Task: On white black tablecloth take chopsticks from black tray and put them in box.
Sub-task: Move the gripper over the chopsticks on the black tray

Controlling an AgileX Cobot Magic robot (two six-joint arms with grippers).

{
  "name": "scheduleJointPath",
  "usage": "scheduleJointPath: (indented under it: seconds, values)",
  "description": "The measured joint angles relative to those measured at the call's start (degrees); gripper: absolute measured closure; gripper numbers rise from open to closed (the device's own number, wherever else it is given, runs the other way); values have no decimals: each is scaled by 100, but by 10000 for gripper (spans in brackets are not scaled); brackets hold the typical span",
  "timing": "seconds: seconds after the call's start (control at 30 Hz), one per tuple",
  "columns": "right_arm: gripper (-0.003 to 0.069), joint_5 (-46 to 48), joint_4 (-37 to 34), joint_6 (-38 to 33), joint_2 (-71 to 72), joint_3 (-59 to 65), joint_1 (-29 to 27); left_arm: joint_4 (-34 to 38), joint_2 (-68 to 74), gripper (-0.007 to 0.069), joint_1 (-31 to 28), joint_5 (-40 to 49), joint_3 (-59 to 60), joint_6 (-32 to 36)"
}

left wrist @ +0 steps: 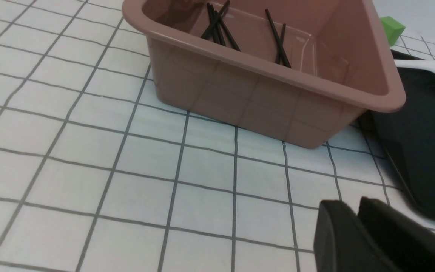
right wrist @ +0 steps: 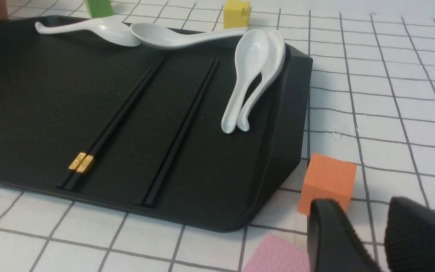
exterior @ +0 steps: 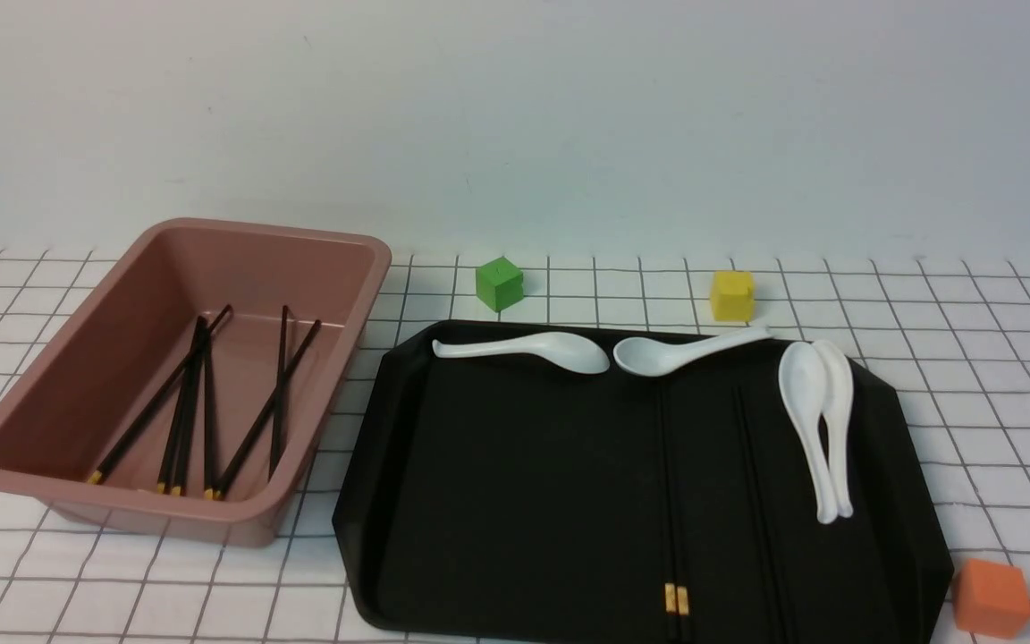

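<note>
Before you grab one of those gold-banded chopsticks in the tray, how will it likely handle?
The chopstick looks straight and slender, so probably stiff and light. Its neighbour lies right alongside, so it may drag that along or roll.

Soft, even light fills the front view, bright on the pale wall (exterior: 515,125) and white tablecloth (exterior: 998,376), with a cool tint toward the wall's right side. Shadows are faint, darkest beside the pink box (exterior: 247,534). The black tray (exterior: 524,483) swallows detail, while the white spoons (exterior: 569,351) carry small, gentle highlights. Both wrist views are fairly crisp farther off; the dark gripper fingers (left wrist: 334,234) (right wrist: 334,234) close to each lens look soft and blurred.
</note>
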State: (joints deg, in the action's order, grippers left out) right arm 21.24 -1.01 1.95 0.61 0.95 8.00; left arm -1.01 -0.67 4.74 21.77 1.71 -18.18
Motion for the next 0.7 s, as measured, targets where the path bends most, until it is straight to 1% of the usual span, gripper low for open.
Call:
scheduleJointPath:
  seconds: [0.17, 0.27, 0.33, 0.37, 0.4, 0.5, 0.63, 0.7]
  values:
    - [419, 0, 0, 0, 0, 0, 0, 6, 0, 529, 0, 5, 0, 0]
    - [419, 0, 0, 0, 0, 0, 0, 398, 0, 529, 0, -9, 0, -188]
    - [419, 0, 0, 0, 0, 0, 0, 949, 0, 527, 0, -9, 0, -519]
    - [419, 0, 0, 0, 0, 0, 0, 1361, 0, 525, 0, -14, 0, -773]
    - [419, 0, 0, 0, 0, 0, 0, 1962, 0, 522, 0, -14, 0, -1186]
    - [419, 0, 0, 0, 0, 0, 0, 2983, 0, 520, 0, -22, 0, -1688]
    - [419, 0, 0, 0, 0, 0, 0, 3612, 0, 514, 0, -64, 0, -1862]
    - [419, 0, 0, 0, 0, 0, 0, 3675, 0, 513, 0, -73, 0, -1864]
